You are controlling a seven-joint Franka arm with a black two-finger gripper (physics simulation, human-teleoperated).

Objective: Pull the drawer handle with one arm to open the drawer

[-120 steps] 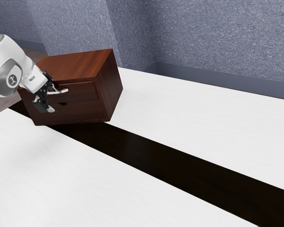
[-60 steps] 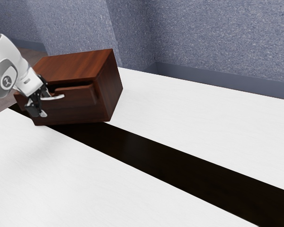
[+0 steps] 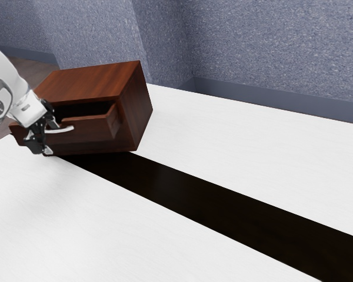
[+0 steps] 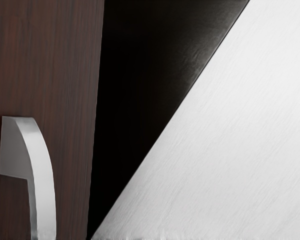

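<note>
The drawer (image 3: 85,126) is standing partly drawn out of the brown wooden cabinet (image 3: 106,79), projecting toward the exterior view's left. A dark opening is showing in the cabinet face above the drawer's side wall. The cabinet is sitting at the far left of the table (image 3: 253,153), tilted at an angle to the table's edges, with its lower edge lying over the black stripe (image 3: 223,205) that is running diagonally across the white surface.

The drawer handle (image 3: 63,129), a silver bar, is lying across the drawer front. The tool (image 3: 40,138) is sitting at the drawer front, its black fingers spread apart at the end of the drawer handle nearest the exterior view's left. The white arm (image 3: 0,100) is entering from the exterior view's left edge and is angling down to the tool.

In the wrist view, the dark wood of the drawer (image 4: 45,75) is facing the camera at close range, and the curved end of the drawer handle (image 4: 32,165) is standing off it. Beside the drawer, the black stripe (image 4: 140,100) is meeting the white table (image 4: 240,150) along a slanting line.

A blue-grey speckled wall (image 3: 253,41) is standing behind the table.
</note>
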